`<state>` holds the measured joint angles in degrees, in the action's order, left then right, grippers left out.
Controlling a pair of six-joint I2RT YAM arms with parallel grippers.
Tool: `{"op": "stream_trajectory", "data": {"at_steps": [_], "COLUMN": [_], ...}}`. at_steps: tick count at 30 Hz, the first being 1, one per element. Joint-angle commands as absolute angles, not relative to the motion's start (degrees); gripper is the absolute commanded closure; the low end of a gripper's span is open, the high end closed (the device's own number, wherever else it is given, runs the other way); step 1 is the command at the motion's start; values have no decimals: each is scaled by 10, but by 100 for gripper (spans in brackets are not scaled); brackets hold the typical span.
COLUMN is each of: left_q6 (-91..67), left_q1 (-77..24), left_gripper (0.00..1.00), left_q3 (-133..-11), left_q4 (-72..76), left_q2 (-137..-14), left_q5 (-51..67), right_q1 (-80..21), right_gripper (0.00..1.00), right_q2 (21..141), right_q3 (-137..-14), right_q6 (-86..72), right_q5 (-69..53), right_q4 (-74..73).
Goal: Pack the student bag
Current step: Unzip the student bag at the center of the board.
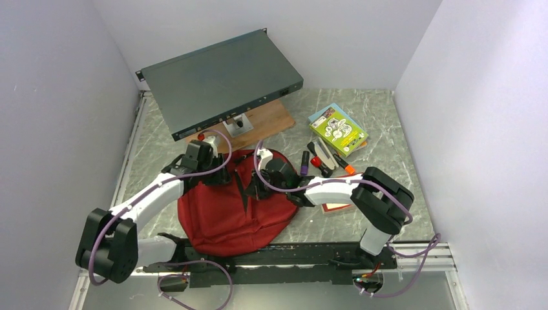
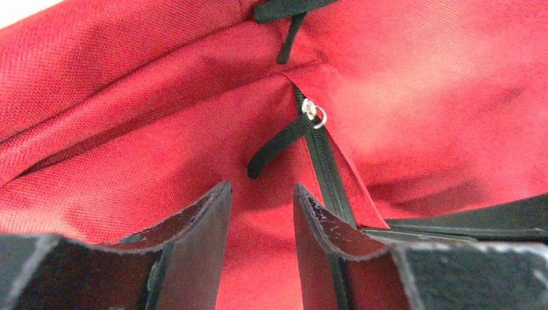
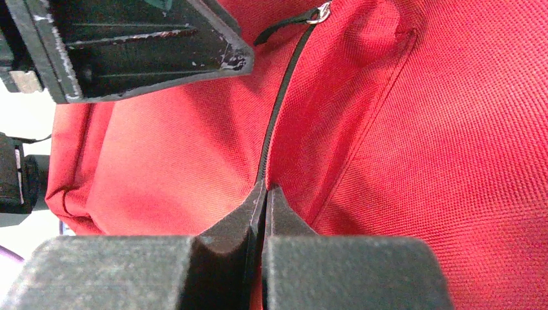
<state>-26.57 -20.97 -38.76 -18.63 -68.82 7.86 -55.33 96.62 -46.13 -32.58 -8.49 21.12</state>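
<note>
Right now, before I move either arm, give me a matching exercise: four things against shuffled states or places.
1 left gripper
2 right gripper
3 green book
4 rack unit

A dark grey, at the back
B jaws shut on the student bag
C lying back right
D jaws open above red fabric

Pairs: 1-D, 2-B, 3-C, 4-A

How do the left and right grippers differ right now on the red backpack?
The left gripper has its jaws open, nothing between them; the right gripper has its jaws shut on the dark red fabric backpack at its black zipper line. The left gripper points at the black strap zipper pull, not touching it; the right gripper pinches farther along that zipper. Both have black jaws over the backpack.
</note>
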Motion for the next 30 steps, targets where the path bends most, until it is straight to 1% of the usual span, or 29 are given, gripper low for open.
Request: {"op": "stream_trajectory", "data": {"at_steps": [1,5,13,17,19,21,26,30], "left_q6": [-248,-242,-230,-224,-220,-215,-212,-222], "left_q1": [-220,-227,-241,-244,-247,-253,-266,-280], "left_gripper": [54,56,65,75,86,100,100,100], "left_q3": [-416,-420,-439,-448,-456,-466,-472,-467], "left_q4": [-154,-140,-128,-129,-140,-156,-190,-217], "left_q2": [-708,-727,-763,-779,-787,-793,-777,-753], "left_q5": [35,35,27,20,16,7,2,22], "right_q1": [-543,-539,-537,-536,-534,-534,-530,-528], "right_gripper": [100,100,100,100,100,100,100,100], "right_q2": [945,945,949,950,954,955,968,980], "right_q3": [-456,-448,-455,-450,-455,-455,-467,-480], "right_q6": [-330,-335,-336,-338,-341,-344,-358,-370], "right_q5": [-101,-109,-117,-116,-117,-119,-112,-97], "right_q4": [248,264,262,272,267,272,269,270]}}
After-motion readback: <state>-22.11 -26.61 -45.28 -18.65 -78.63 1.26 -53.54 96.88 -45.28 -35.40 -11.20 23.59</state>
